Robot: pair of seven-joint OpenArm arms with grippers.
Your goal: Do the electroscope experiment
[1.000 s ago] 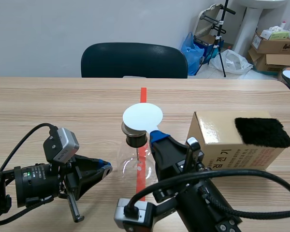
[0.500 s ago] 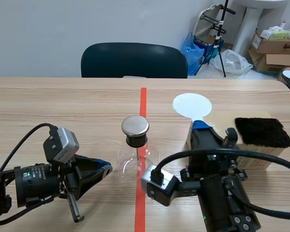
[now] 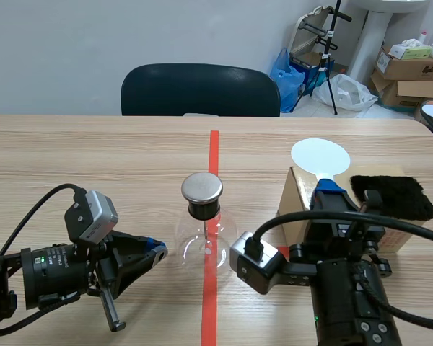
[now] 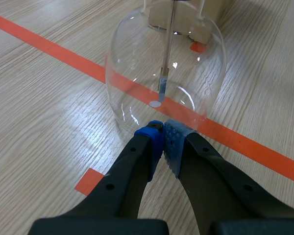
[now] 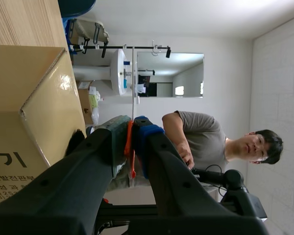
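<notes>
Scene view is showing the left fingers lying low over the bench, pressed together on nothing. Their tips are sitting just beside the lower wall of the electroscope flask; whether they are touching the glass I cannot tell. The flask is standing upright on the orange tape line at mid-bench, with a metal cap topping its dark neck. Left wrist view is showing what the flask is holding: a thin rod hanging down inside, ending in a small foil strip, and nothing else. I am judging the flask light, thin-walled, slippery and easily cracked or tipped, so the neck under the cap is looking like the safest hold. To its right, the right fingers are pinching the thin handle of the white disc paddle, with the disc standing up above the cardboard box. The paddle is likely feather-light and stiff, best taken by the handle alone. The box is standing closed, its contents hidden, and a black fur cloth is lying on its top, soft and limp.
</notes>
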